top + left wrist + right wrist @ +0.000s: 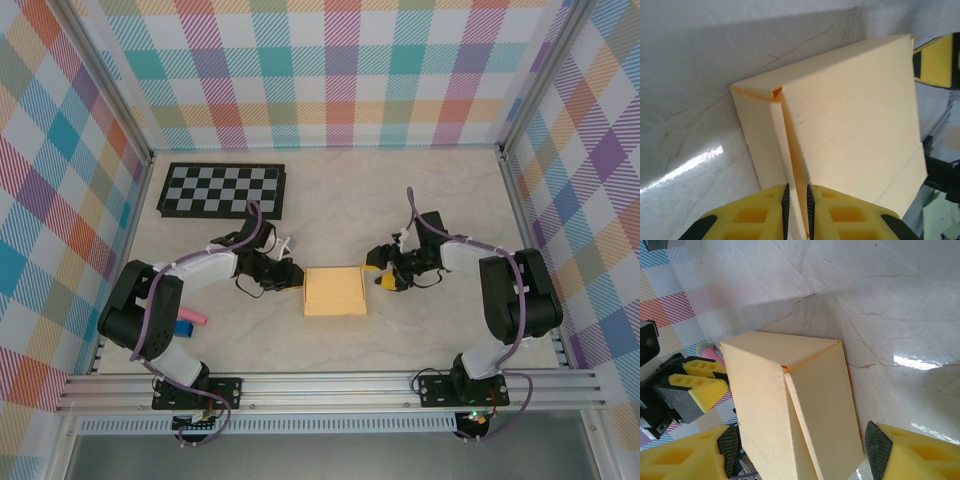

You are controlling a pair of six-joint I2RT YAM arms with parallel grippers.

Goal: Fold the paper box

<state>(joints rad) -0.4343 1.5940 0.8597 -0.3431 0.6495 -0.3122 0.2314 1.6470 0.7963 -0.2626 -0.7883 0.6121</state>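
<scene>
The paper box [334, 290] is a small flat yellow-orange card box lying in the middle of the table between the two arms. My left gripper [295, 275] is at its left end. In the left wrist view its pads stand close together [796, 205] with a thin side flap of the paper box [850, 115] pinched between them. My right gripper [378, 278] is at the right end. In the right wrist view its jaws [802, 450] stand wide open on either side of the paper box [815, 405], with a gap at the right pad [877, 445].
A black-and-white checkerboard panel [222, 190] lies at the back left. A small pink piece [192, 317] and a blue piece [183, 328] lie beside the left arm's base. Plaid walls enclose the table on three sides.
</scene>
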